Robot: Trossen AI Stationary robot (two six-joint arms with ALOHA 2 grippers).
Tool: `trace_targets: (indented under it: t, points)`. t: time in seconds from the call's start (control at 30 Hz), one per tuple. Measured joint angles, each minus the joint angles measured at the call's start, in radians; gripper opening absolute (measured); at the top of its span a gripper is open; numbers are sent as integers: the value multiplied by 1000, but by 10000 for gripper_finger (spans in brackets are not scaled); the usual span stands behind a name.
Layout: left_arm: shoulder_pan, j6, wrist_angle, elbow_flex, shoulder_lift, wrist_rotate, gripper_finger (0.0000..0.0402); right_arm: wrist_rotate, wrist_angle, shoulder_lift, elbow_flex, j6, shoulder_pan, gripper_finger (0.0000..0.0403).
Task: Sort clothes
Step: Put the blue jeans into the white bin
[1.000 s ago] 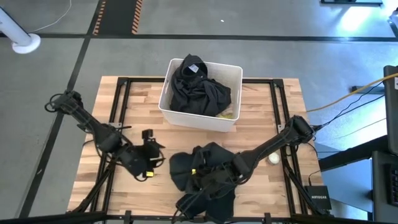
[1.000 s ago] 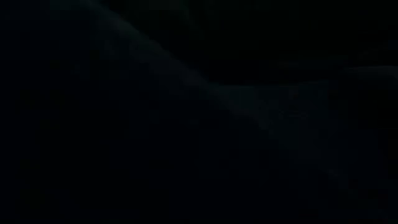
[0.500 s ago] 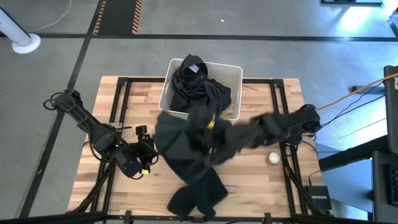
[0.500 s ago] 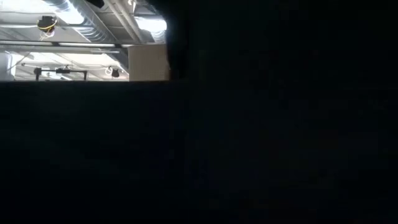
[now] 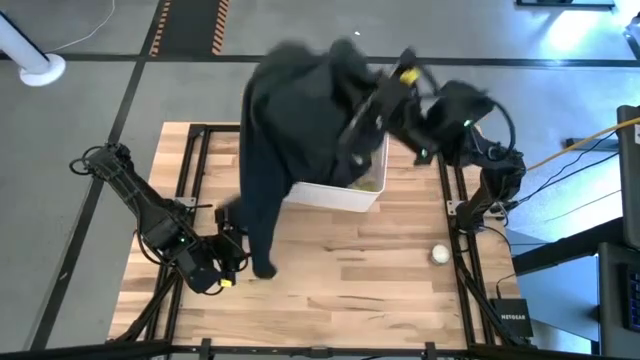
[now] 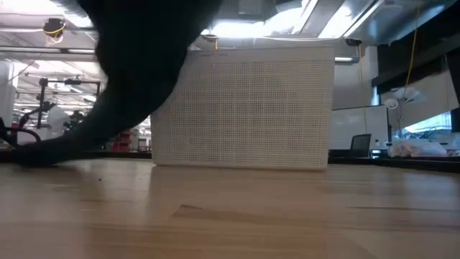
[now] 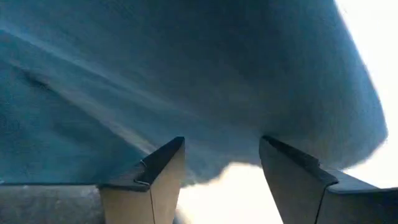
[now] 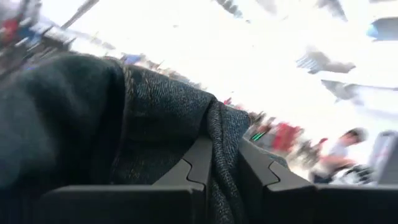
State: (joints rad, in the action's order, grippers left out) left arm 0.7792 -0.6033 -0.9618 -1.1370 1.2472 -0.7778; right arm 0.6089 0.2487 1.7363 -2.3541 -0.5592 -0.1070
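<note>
A large dark garment (image 5: 290, 120) hangs from my right gripper (image 5: 362, 118), which is raised high over the white bin (image 5: 335, 195) and shut on the cloth. The garment drapes across the bin's left half, and its lower end (image 5: 262, 266) reaches the tabletop. In the low view the garment (image 6: 136, 65) hangs left of the bin's perforated wall (image 6: 244, 108). A bit of neon yellow cloth (image 5: 368, 183) shows inside the bin. My left gripper (image 5: 222, 272) stands open low at the near left, beside the garment's lower end, with the cloth (image 7: 186, 81) just ahead of its fingers. My right gripper pinches a bunched fold of the dark garment (image 8: 219, 140) between its two fingers (image 8: 186, 167). The fold stands up out of the shut jaws. The rest of the cloth hangs down below the raised gripper, its lower end (image 6: 32, 151) trailing on the table.
A small white ball (image 5: 440, 254) lies on the wood at the right. The bin stands at the table's far middle. Bare wooden tabletop (image 5: 360, 290) spreads across the near middle and right.
My right gripper has swung up from the table's near middle toward the far edge, tipping upward, to high above the bin. It has kept shut on the dark garment. The garment has been pulled off the table and now hangs long, only its lower end still down.
</note>
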Motion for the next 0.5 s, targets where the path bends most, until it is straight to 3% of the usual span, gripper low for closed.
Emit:
trace_targets:
  t: [0.33, 0.5]
  points:
    - [43, -55, -1, 0, 0, 3, 203, -52, -651, -3, -2, -336, 118, 48]
    - [69, -81, -16, 0, 0, -1, 203, 45, -698, -18, -3, -618, 144, 48]
